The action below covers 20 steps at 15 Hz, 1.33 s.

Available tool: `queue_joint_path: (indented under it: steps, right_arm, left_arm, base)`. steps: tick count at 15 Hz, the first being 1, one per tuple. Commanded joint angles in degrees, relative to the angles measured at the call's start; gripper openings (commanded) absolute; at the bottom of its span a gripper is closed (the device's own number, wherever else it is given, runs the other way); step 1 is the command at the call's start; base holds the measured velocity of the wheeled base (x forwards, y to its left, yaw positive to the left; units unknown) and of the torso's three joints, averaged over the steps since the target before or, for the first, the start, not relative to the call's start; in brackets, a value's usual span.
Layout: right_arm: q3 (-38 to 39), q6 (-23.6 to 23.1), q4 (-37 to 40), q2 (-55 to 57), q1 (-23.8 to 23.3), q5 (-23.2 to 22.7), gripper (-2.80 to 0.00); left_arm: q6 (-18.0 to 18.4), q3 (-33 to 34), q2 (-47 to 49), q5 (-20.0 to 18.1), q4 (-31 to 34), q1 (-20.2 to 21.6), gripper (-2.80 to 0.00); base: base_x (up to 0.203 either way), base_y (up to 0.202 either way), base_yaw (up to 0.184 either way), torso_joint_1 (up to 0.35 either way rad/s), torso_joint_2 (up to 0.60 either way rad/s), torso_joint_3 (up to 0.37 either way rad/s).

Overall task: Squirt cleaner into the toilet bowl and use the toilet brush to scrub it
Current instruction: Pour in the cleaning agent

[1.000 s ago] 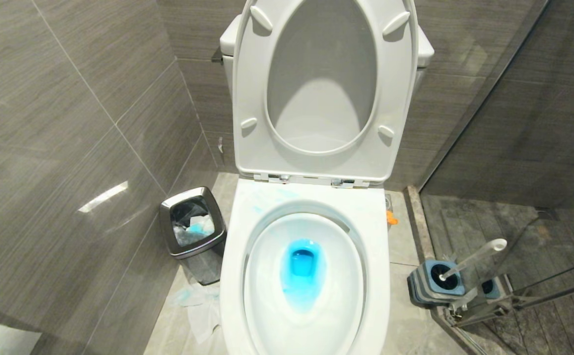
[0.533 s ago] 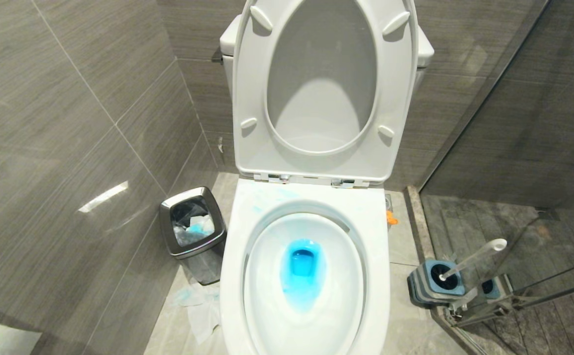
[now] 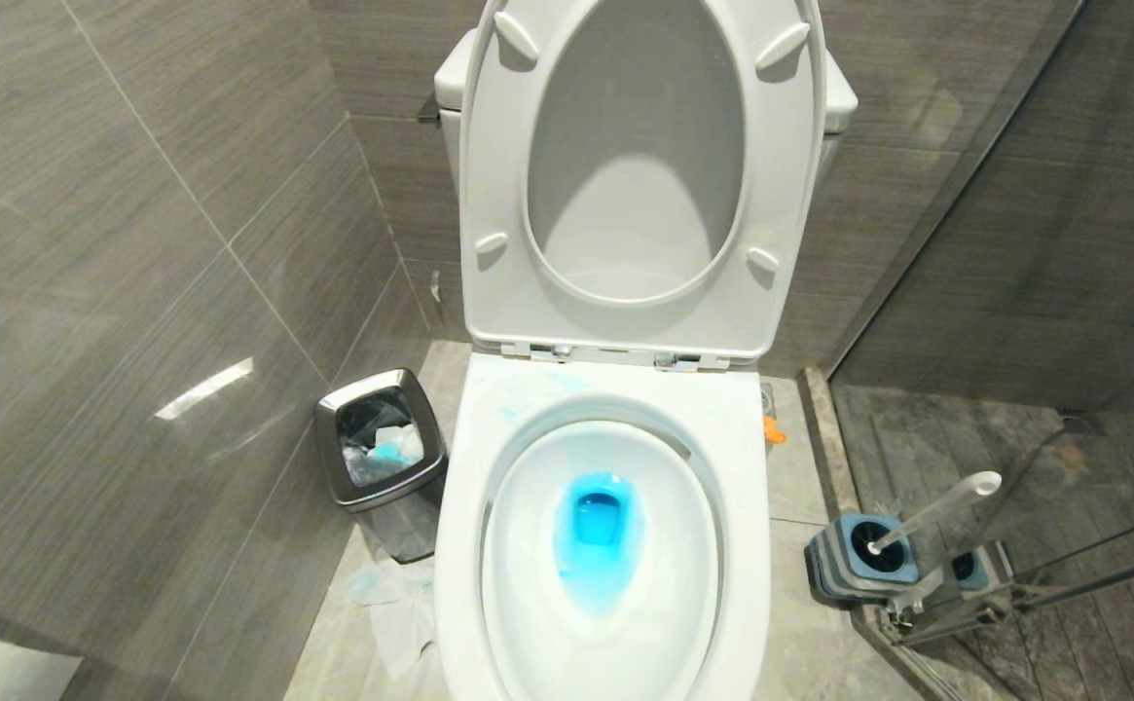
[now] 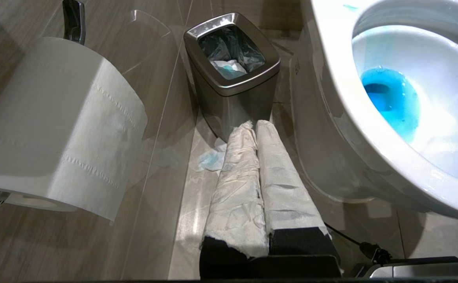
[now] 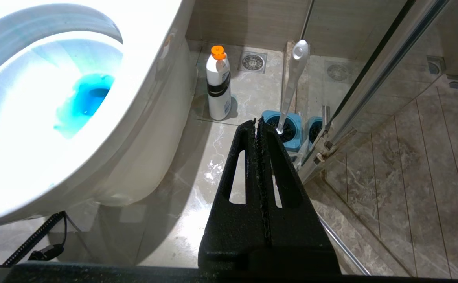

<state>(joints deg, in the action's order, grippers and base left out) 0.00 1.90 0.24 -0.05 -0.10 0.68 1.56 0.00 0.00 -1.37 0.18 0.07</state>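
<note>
The white toilet bowl stands in the middle with its seat and lid raised. Bright blue cleaner tints the water at the bottom, and pale blue streaks mark the back rim. The toilet brush leans in its grey-and-blue holder on the floor to the bowl's right. Neither gripper shows in the head view. My left gripper is shut and empty, its fingers wrapped in white paper, low beside the bowl's left flank. My right gripper is shut and empty, just short of the toilet brush.
A square steel bin with blue-stained tissues stands left of the bowl, with more tissues on the floor. A toilet roll hangs on the left wall. A white bottle with an orange cap stands right of the bowl. A glass shower door closes the right side.
</note>
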Motion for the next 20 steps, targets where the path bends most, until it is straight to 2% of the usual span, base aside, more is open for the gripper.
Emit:
queue_joint_path:
  steps: [1,6,8,12,14,20]
  right_arm:
    - [0.1,0.0,0.0,0.0,0.0,0.0,-2.80]
    - [-0.1,0.3,-0.2,0.0,0.0,0.3,-2.80]
    - [-3.5,0.7,0.5,0.0,0.0,0.4,-2.80]
    - [-18.7,0.7,10.7,1.2,0.0,0.3,-2.80]
    - [-26.1,0.7,14.6,5.6,0.0,0.2,-2.80]
    - [-47.3,0.7,15.7,25.2,0.0,0.5,-2.80]
  left_arm:
    - [0.0,0.0,0.1,0.0,0.0,0.0,-2.80]
    - [0.0,0.0,0.1,0.0,0.0,0.0,-2.80]
    - [0.0,0.0,0.1,0.0,0.0,0.0,-2.80]
    - [0.0,0.0,0.1,0.0,0.0,0.0,-2.80]
    - [0.0,0.0,0.1,0.0,0.0,0.0,-2.80]
    - [0.0,0.0,0.1,0.0,0.0,0.0,-2.80]
  base:
    - [0.000,0.000,0.000,0.000,0.00,0.000]
    - [0.000,0.000,0.000,0.000,0.00,0.000]
    - [0.000,0.000,0.000,0.000,0.00,0.000]
    - [0.000,0.000,0.000,0.000,0.00,0.000]
    - [0.000,0.000,0.000,0.000,0.00,0.000]
    - [0.000,0.000,0.000,0.000,0.00,0.000]
